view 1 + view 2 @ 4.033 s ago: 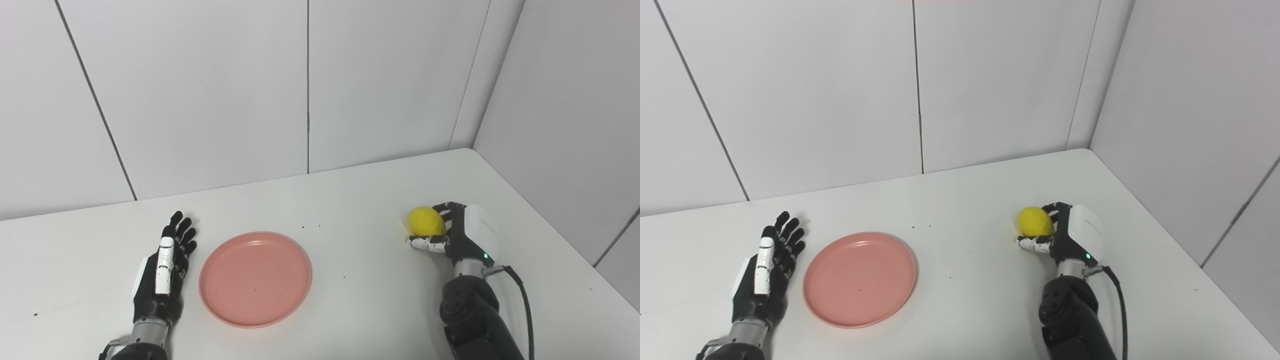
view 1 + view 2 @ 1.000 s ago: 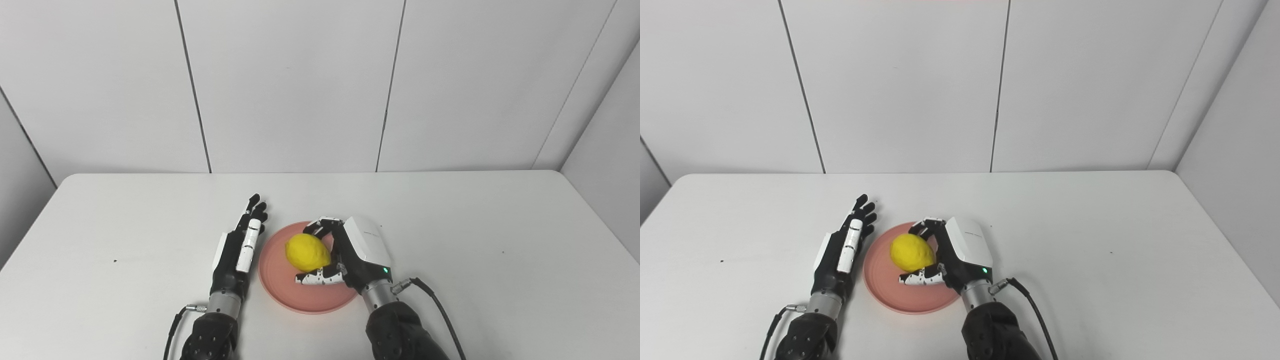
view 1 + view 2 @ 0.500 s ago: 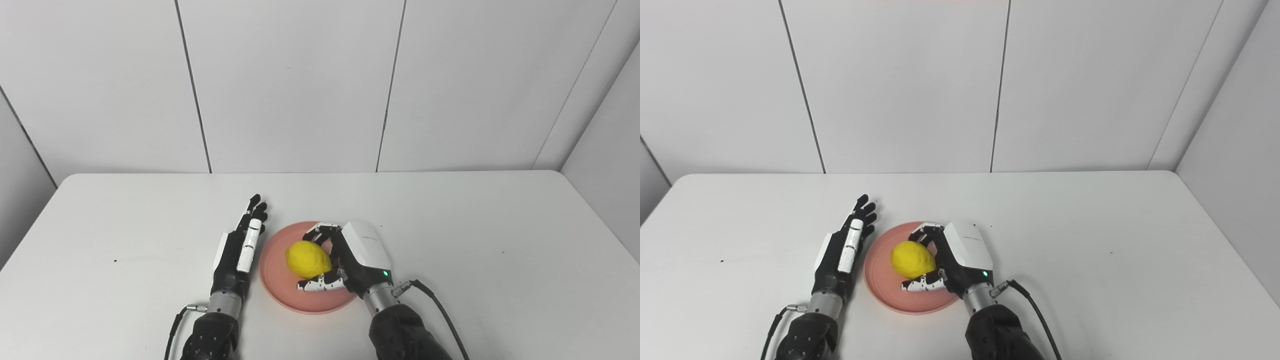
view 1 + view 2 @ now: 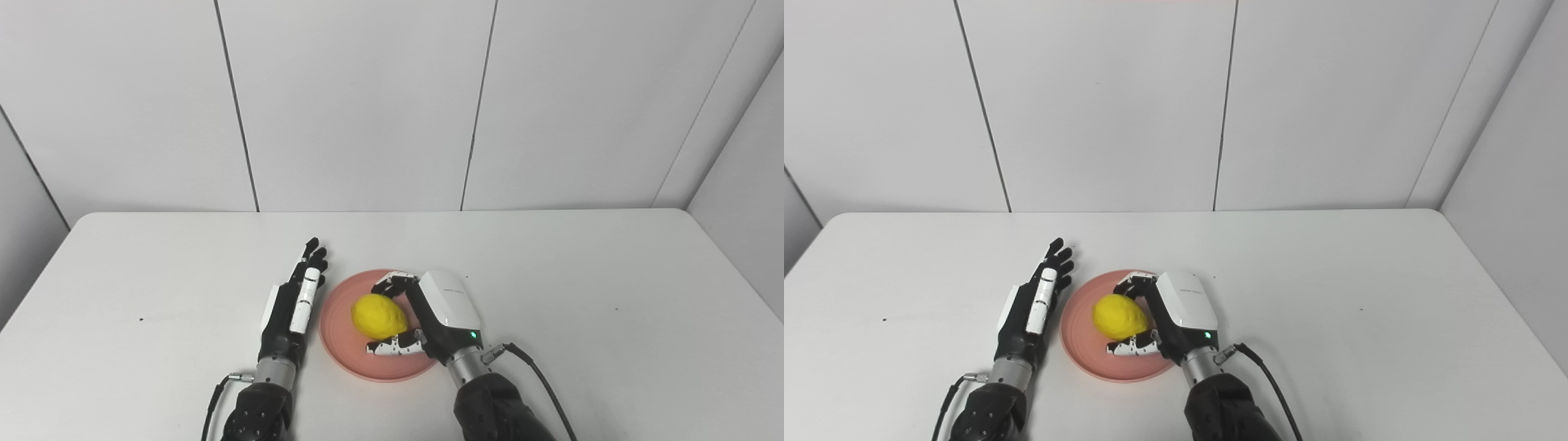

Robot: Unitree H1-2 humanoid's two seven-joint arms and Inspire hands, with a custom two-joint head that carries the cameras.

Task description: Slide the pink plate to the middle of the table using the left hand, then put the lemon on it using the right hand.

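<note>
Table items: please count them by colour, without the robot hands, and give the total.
Pink: 1, the plate
Yellow: 1, the lemon
Total: 2

This is looking like a lab or test cell: a plain white table (image 4: 612,294) is standing bare beyond the right hand (image 4: 429,318), and pale seamed wall panels (image 4: 361,104) are closing it in behind and beside both hands.
</note>
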